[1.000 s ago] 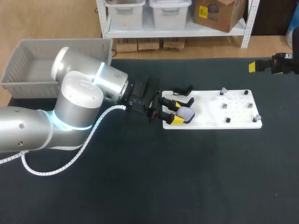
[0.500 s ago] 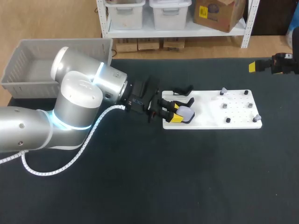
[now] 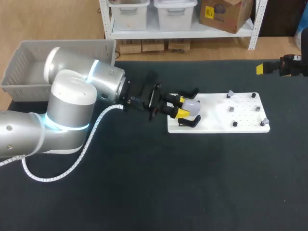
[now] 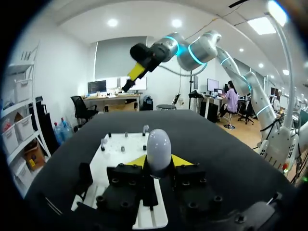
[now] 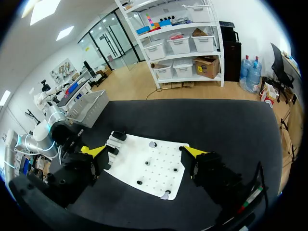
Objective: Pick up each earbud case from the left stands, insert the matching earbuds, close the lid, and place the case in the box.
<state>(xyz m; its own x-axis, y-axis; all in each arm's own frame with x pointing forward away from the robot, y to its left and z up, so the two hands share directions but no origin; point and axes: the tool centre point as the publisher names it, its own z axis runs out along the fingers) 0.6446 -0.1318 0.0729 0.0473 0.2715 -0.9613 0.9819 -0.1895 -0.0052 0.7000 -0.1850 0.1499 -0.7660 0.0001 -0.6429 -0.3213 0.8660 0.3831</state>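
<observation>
The left tool [image 3: 182,107] clamped a pale earbud case [image 3: 192,104] between two black stands [image 3: 188,92] at the white board's [image 3: 245,120] left end. The right tool [image 5: 144,151] hung spread wide and empty, well apart.

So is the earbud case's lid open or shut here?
Shut: the earbud case in the left gripper is one smooth closed shell, no lid raised.

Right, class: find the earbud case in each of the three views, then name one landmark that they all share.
Head view: earbud case between the fingers of the left gripper, at the white board's left end.
Left wrist view: the case sits between that gripper's own fingers.
Right wrist view: too small to make out.
Shared landmark: the white board.
</observation>
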